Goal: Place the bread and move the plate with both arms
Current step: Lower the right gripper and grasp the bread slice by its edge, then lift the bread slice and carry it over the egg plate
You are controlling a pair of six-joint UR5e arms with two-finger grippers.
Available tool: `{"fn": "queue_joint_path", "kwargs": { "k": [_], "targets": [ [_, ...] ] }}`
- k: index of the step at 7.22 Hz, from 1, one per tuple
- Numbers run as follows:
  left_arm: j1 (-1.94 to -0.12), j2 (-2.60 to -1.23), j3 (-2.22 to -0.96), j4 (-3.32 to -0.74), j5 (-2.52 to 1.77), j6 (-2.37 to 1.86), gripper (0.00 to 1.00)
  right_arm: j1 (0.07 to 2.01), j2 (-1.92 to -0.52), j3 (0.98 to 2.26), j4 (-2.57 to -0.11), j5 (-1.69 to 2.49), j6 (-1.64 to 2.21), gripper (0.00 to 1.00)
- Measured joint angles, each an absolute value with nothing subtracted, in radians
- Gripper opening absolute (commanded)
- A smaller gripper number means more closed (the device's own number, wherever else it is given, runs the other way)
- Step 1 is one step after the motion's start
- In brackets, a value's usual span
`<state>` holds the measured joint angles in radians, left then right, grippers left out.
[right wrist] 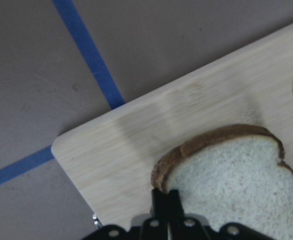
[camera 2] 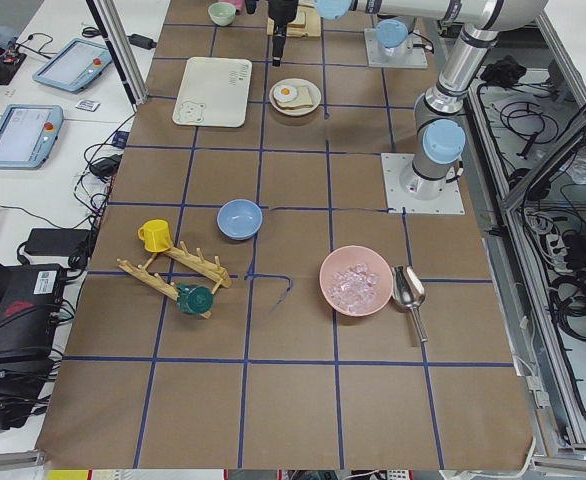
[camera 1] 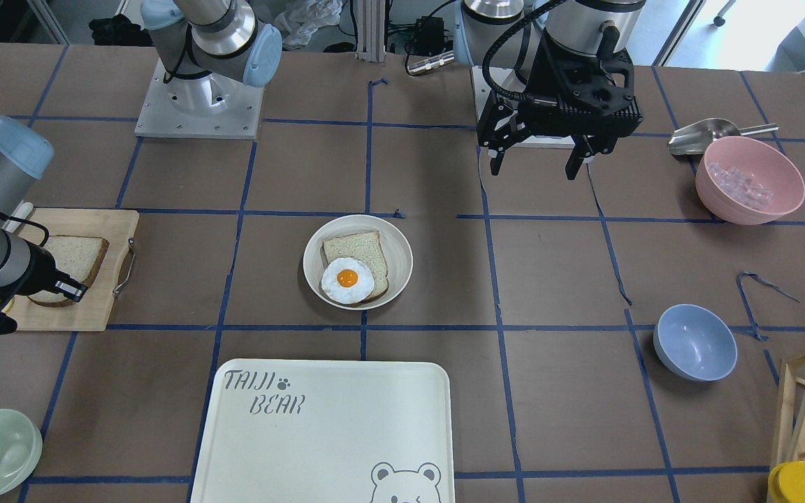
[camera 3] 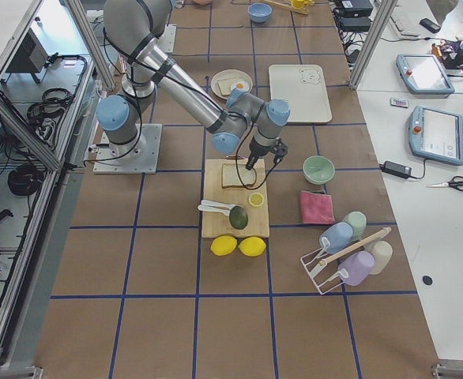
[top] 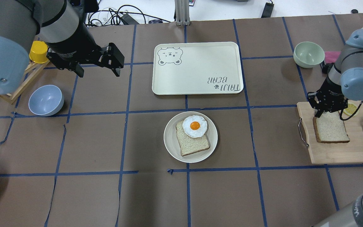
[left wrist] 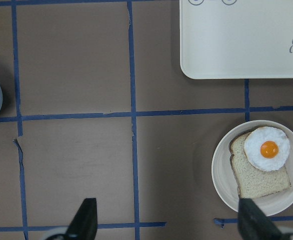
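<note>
Plainly, the bread [top: 331,127] lay flat on a wooden cutting board [top: 336,154] at the right end of the bench [top: 106,195], its dark crust showing along the side that faced the middle of the bench. The right pincer [right wrist: 167,196] was down at that slice, on the crust side turned toward the operators' edge. In the right wrist view its two fingers stood narrow, pressed almost together, with their tips against a crust corner; whether any crust sat between them could not be told. A lemon slice [top: 351,108] lay on the board just beside that pincer. The plate [top: 169,138] sat near the middle of the bench, well apart from the board. It carried a second slice of bread [top: 192,143], and a fried egg [top: 194,126] lay on the part of that slice nearest the operators' edge. The bear-print tray [top: 197,67] lay between the plate and the operators' edge, not touching the plate. The left pincer [top: 99,74] hung in the air over the left half of the bench, its fingers spread wide and holding nothing, well apart from the plate. A blue bowl [top: 46,100] stood toward the left end.
</note>
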<state>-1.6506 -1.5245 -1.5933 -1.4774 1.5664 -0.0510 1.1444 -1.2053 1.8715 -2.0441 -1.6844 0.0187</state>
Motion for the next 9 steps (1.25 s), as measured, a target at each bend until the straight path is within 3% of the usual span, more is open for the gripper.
{"fn": "queue_joint_path", "kwargs": {
  "k": [5, 9],
  "targets": [
    [-1.651, -1.523, -1.594, -1.477, 1.567, -0.049, 1.00, 1.153, -1.256, 1.777, -1.895, -1.684, 0.018, 0.00],
    [-1.651, -1.522, -1.594, -1.478, 1.569, -0.048, 1.00, 1.262, -1.271, 1.626, -1.704, -1.649, 0.109, 0.00]
  ]
}}
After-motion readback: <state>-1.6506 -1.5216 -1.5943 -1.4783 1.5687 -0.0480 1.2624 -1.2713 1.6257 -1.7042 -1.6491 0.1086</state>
